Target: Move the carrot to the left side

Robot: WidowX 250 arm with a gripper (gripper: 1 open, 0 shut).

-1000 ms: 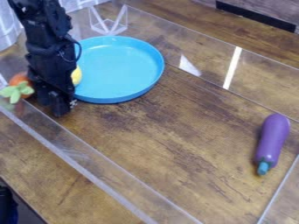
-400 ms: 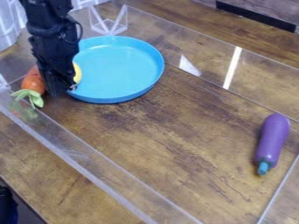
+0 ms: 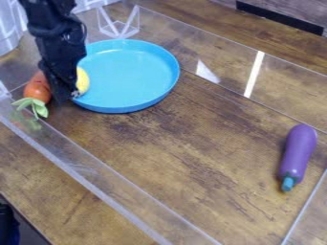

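Since the earlier frame the carrot [image 3: 34, 92] has shifted slightly right and toward the near edge, still at the far left of the wooden table [image 3: 166, 153], orange body uppermost, green leafy top trailing toward the near edge. It lies just left of the blue plate [image 3: 128, 75], apparently set down there to satisfy the task. Directly beside it, the black gripper [image 3: 59, 88] stands pointing down, between carrot and plate; whether its jaws are parted cannot be told. A yellow ball [image 3: 83, 80] shows at the plate's left rim. Well apart, at the right, lies the purple eggplant [image 3: 296, 156].
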